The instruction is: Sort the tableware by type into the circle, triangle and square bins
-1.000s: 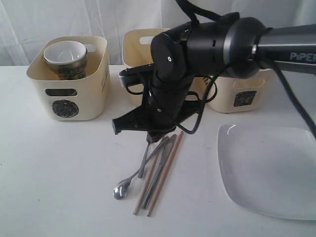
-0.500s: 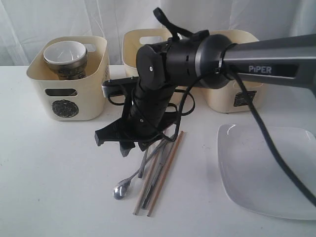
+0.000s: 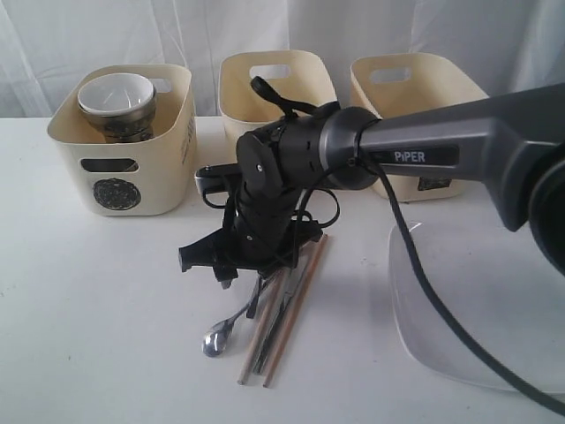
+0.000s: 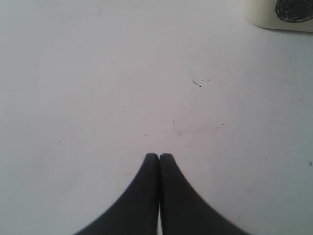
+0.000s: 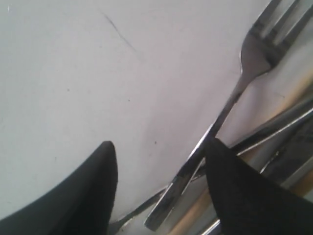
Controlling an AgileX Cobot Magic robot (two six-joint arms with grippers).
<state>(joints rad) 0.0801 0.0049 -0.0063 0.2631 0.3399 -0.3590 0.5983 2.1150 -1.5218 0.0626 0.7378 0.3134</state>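
My right gripper (image 3: 246, 276) reaches down onto the upper ends of the cutlery pile in the middle of the table. Its jaws are open (image 5: 159, 147) with the steel fork's handle (image 5: 222, 115) lying between them, close to one finger. The spoon (image 3: 220, 336), knife (image 3: 281, 323) and wooden chopsticks (image 3: 297, 299) lie side by side below it. A white bowl (image 3: 115, 92) sits nested on steel ware in the circle bin (image 3: 124, 168). The large white plate (image 3: 477, 309) lies at the right. My left gripper (image 4: 159, 156) is shut and empty over bare table.
Two more cream bins stand at the back, one in the middle (image 3: 274, 84) and one at the right (image 3: 415, 88). The right arm's dark body (image 3: 441, 155) and cable span the right half. A corner of the circle bin (image 4: 281, 12) shows in the left wrist view.
The right arm has swung left and down onto the cutlery, uncovering the back bins. Its jaws have gone from shut to open. The left gripper has not moved.
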